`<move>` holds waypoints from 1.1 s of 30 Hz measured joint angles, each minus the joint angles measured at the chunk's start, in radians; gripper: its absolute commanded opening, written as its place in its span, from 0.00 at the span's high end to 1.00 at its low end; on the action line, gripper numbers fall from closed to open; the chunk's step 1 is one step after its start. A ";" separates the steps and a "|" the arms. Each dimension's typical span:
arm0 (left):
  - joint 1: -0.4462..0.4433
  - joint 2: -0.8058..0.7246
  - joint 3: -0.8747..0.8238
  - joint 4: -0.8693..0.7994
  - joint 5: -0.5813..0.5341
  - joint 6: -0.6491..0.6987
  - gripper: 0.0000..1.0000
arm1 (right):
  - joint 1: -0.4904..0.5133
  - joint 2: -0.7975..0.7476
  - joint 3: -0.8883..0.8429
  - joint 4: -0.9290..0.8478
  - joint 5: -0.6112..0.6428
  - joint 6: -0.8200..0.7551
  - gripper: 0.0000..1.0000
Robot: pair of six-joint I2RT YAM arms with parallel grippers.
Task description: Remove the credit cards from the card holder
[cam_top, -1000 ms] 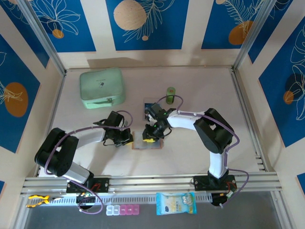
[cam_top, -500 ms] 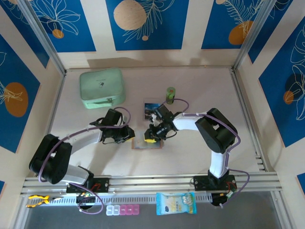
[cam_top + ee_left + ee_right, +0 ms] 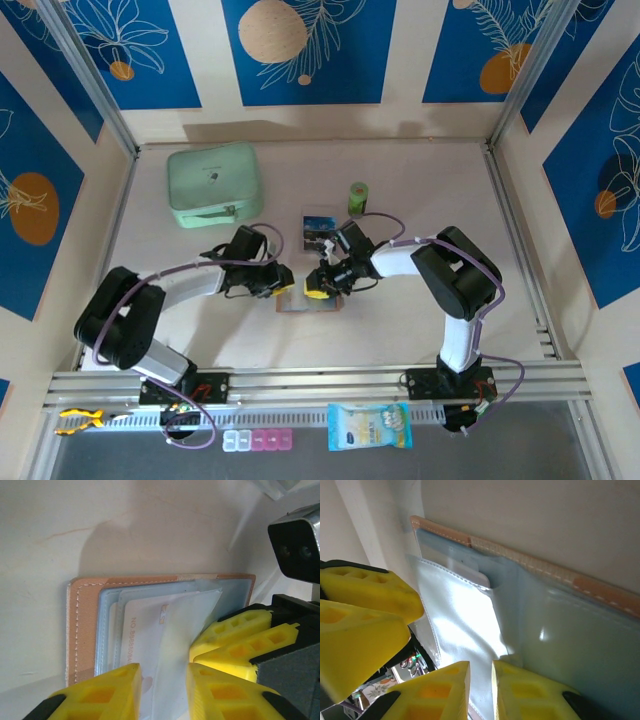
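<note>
The left gripper (image 3: 162, 674), clamped shut a second ago, has parted its jaws and slid in toward the card holder (image 3: 308, 303), which lies open near the middle of the counter (image 3: 420, 180), a little toward the near edge. Its fingers now stand apart over the greyish pocket (image 3: 112, 630), holding nothing, with a white credit card (image 3: 142, 640) still tucked inside below them. The right gripper (image 3: 480, 667) has barely shifted: its jaws are nearly together over the shiny pocket layer of the card holder, with nothing pinched between them. 2 freed credit cards (image 3: 318, 228) already rest on the counter just beyond the card holder, toward the far edge. The opening likely means the left gripper is lining up to seize the remaining card, so the task looks partly done
</note>
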 measured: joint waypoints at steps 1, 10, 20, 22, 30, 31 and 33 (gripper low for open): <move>-0.002 0.006 0.000 0.007 0.001 -0.005 0.70 | 0.000 0.000 -0.001 0.003 -0.002 0.000 0.79; -0.019 0.040 0.000 0.040 0.019 -0.031 0.72 | 0.000 0.000 -0.010 0.023 -0.005 0.007 0.79; -0.023 0.031 0.012 0.033 0.020 -0.034 0.72 | -0.001 -0.096 -0.023 -0.023 0.029 0.014 0.76; -0.023 0.021 0.022 0.027 0.023 -0.034 0.71 | -0.003 -0.132 -0.021 -0.051 0.037 0.010 0.76; -0.048 0.013 0.089 0.006 0.034 -0.033 0.61 | -0.042 -0.259 -0.016 -0.159 0.093 -0.025 0.74; -0.055 0.016 0.100 0.004 0.037 -0.032 0.60 | -0.050 -0.273 -0.016 -0.170 0.101 -0.029 0.74; -0.068 0.028 0.119 0.003 0.038 -0.032 0.58 | -0.068 -0.294 -0.016 -0.189 0.111 -0.035 0.74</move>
